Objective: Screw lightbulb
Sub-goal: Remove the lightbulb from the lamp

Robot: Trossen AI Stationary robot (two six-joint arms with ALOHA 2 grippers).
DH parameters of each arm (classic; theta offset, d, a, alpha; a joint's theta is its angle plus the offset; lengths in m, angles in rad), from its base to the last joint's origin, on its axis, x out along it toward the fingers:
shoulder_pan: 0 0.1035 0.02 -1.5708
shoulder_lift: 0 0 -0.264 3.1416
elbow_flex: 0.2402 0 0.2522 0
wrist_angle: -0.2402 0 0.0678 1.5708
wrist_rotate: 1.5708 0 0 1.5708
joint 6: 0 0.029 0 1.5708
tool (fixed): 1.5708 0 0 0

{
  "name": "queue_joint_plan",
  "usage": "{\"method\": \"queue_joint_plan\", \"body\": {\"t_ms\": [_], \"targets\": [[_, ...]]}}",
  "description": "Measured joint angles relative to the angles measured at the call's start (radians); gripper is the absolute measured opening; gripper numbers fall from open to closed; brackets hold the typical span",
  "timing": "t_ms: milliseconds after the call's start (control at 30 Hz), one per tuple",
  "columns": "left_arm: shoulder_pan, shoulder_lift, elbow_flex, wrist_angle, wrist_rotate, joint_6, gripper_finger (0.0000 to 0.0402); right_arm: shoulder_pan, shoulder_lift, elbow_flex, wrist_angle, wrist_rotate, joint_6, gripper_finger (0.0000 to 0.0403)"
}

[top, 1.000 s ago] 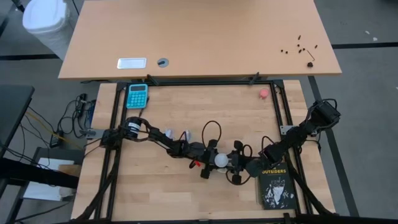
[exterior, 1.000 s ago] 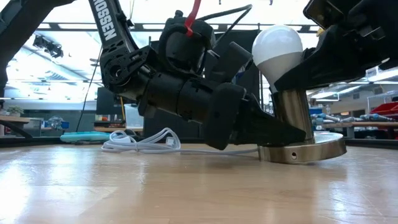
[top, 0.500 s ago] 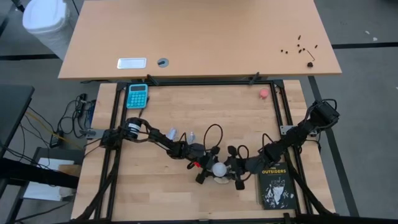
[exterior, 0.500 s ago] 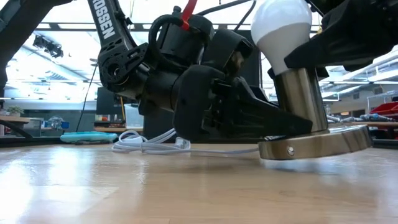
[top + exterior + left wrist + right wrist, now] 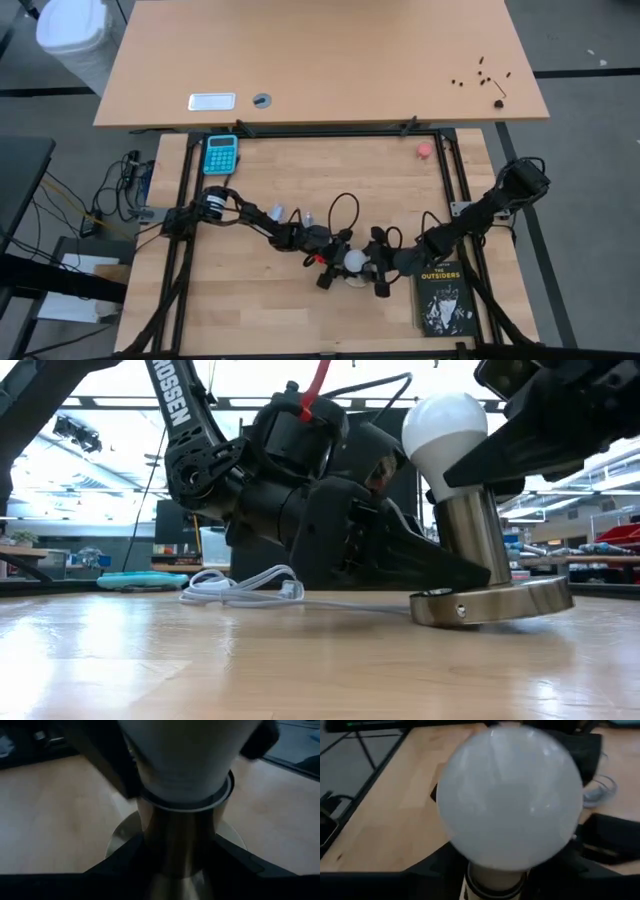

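Seating frosted pear-shaped lightbulb [image 5: 444, 430], brushed-metal socket [image 5: 478, 560]

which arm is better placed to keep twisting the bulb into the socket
Right, probably. The right gripper is clamped on the lightbulb neck, above the metal socket. The left gripper clamps the socket stem, bracing it on the table.

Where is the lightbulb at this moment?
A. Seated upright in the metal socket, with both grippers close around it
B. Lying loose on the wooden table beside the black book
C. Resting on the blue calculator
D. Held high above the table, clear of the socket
A. The lightbulb stands upright in the metal socket, whose round base sits on the table; the left gripper grips the socket column and the right gripper is at the bulb.
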Motion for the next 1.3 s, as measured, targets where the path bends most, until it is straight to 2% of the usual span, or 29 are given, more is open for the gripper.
{"method": "queue_joint_plan", "body": {"t_ms": [133,300,567,700,833,1100,1300], "targets": [[0.009,-0.006,-0.001,-0.006,-0.006,-0.016,0.0193,-0.002,-0.09,0.002,-0.129,0.008,0.068,0.0237],[0.014,-0.01,-0.001,-0.001,-0.027,-0.024,0.0193,-0.002,-0.199,0.002,-0.24,0.026,0.076,0.0257],[0.018,-0.01,-0.003,-0.013,-0.078,-0.035,0.0193,-0.001,-0.233,0.003,-0.291,0.041,0.074,0.0254],[0.021,-0.009,-0.003,-0.023,-0.104,-0.056,0.0193,0.0,-0.246,0.06,-0.472,0.053,0.119,0.0254],[0.027,-0.009,-0.003,-0.036,-0.119,-0.059,0.0193,0.0,-0.275,0.129,-0.68,0.052,0.179,0.0253],[0.027,-0.009,-0.003,-0.039,-0.141,-0.06,0.0193,0.004,-0.291,0.219,-0.978,0.054,0.378,0.0253],[0.026,-0.009,-0.003,-0.038,-0.204,-0.08,0.0193,0.058,-0.278,0.227,-0.979,0.038,0.573,0.025]]}}
